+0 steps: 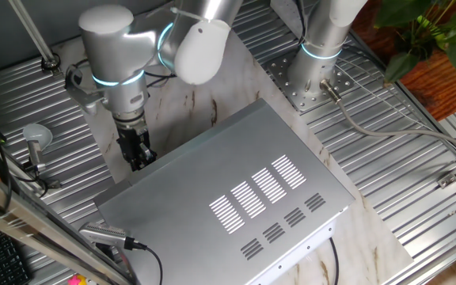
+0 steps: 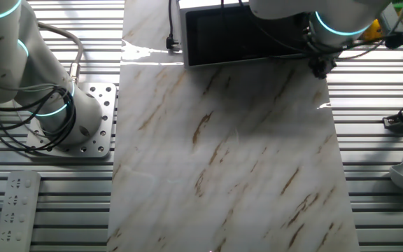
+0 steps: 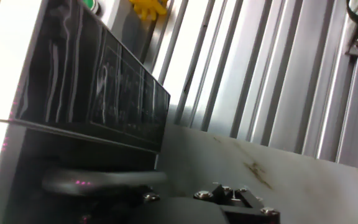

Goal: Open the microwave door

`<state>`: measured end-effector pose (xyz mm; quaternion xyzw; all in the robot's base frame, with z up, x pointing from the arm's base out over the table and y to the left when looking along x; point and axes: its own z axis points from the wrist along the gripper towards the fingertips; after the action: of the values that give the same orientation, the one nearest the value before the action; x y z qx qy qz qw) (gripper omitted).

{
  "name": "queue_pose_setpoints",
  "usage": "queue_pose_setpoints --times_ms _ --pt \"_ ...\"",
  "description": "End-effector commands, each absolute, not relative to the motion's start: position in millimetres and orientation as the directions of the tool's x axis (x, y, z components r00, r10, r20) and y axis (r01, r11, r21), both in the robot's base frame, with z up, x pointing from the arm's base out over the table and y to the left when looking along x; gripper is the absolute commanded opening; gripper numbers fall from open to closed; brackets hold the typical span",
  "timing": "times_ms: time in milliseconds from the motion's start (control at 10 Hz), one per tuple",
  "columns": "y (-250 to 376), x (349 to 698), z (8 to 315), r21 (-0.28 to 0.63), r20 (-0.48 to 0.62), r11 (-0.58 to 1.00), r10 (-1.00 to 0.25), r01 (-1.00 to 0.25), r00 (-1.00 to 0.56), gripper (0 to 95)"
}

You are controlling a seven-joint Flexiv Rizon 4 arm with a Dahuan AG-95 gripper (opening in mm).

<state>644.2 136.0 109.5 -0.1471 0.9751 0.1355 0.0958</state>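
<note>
Gripper (image 1: 137, 154) pointing down at the front edge of the microwave (image 1: 236, 198), about 9 o'clock of the slotted top in one fixed view; finger spread impossible to tell. Just beside it, microwave door (image 2: 247, 35), black and glassy, at 12 o'clock of the marble board (image 2: 229, 154) in the other fixed view.

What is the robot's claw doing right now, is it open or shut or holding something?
Gripper: down beside the microwave, near the microwave door; open or shut cannot be told.
</note>
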Motion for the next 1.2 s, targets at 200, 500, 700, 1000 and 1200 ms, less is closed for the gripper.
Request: queue_pose_setpoints --times_ms 200,500,700,1000,1200 --pt "152.8 647.0 114.8 0.227 -0.235 0.920 -0.268 -0.320 -0.934 57.0" --pt "153.4 646.9 115.8 0.134 -0.241 0.923 -0.322 -0.360 -0.916 38.0" --pt "153.4 646.9 115.8 0.113 -0.245 0.935 -0.302 -0.336 -0.921 38.0" --pt "153.4 646.9 115.8 0.112 -0.238 0.931 -0.314 -0.347 -0.919 38.0" --pt "153.4 646.9 115.8 0.121 -0.237 0.924 -0.328 -0.362 -0.915 38.0"
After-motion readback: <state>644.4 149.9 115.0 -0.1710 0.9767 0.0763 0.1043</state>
